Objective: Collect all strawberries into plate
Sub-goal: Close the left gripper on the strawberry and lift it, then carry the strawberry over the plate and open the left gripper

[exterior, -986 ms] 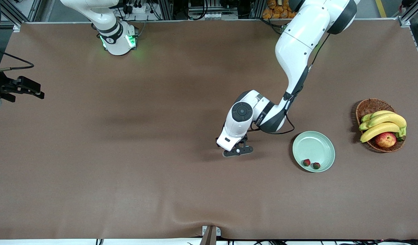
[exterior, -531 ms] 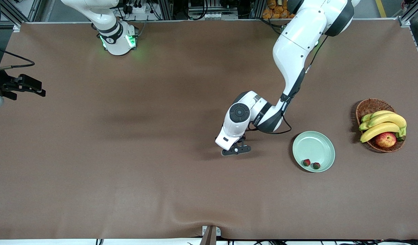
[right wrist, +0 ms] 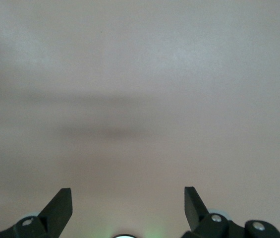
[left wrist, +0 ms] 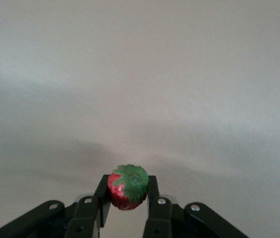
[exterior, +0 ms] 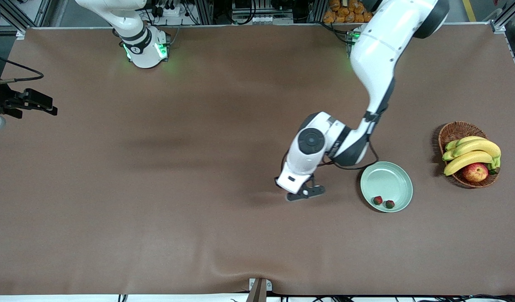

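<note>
My left gripper [exterior: 305, 193] is shut on a strawberry [left wrist: 127, 187], red with a green leafy cap, held between the fingertips. It is over bare table beside the plate, toward the right arm's end; the berry is hidden in the front view. The pale mint-green plate [exterior: 385, 179] holds two strawberries [exterior: 377, 200] [exterior: 390, 204] near its rim nearest the front camera. My right gripper [exterior: 41, 104] waits open and empty over the table's edge at the right arm's end; its wrist view [right wrist: 128, 198] shows only bare table.
A brown wicker basket [exterior: 452, 131] with bananas [exterior: 471, 153] and a red-yellow apple [exterior: 475, 172] stands beside the plate toward the left arm's end. The brown table cover [exterior: 156, 188] lies around everything.
My left gripper has moved with the strawberry toward the plate, and the left arm's upper links swung the same way. The right gripper has drifted slightly.
</note>
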